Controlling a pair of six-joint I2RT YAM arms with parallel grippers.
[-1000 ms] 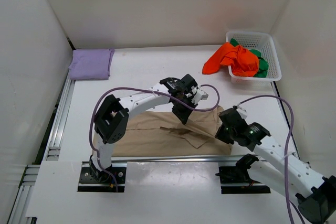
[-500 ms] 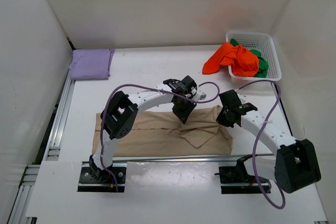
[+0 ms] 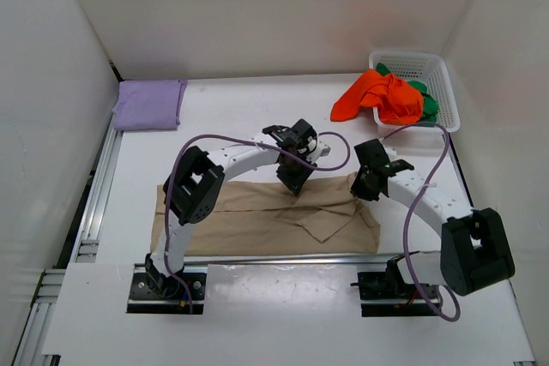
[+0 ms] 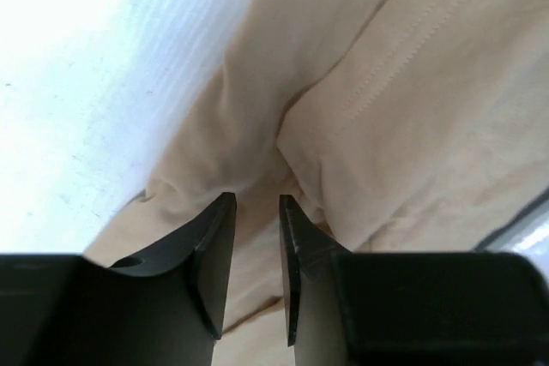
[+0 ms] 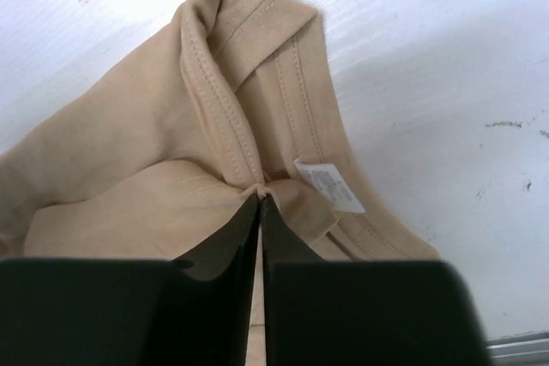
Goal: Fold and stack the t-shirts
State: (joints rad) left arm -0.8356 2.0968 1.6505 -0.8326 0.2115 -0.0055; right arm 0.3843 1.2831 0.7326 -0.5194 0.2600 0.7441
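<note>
White is the bench (image 3: 232, 117), and white are the plain walls (image 3: 257, 6) which close it in at the left, the back and the right; a metal rail (image 3: 94, 195) runs along its left edge. In the far left corner lies the lavender t-shirt (image 3: 150, 105), folded into a small rectangle. In the far right corner stands a white mesh basket (image 3: 410, 55); the orange-red t-shirt (image 3: 382, 96) hangs out over its left rim onto the bench, and the green t-shirt (image 3: 429, 107) is crumpled inside.

The beige t-shirt (image 3: 240, 220) lies flat on the near part of the bench, its long axis from left to right along the near edge. Its collar, with a white label (image 5: 326, 184), is at the right end.

The left claw (image 3: 292, 186) is at the far edge of this shirt, near the middle; its jaws stand a little apart above a fold and grip nothing. The right claw (image 3: 360, 190) is at the collar, its jaws nearly together and pinching a bit of the beige cloth.
</note>
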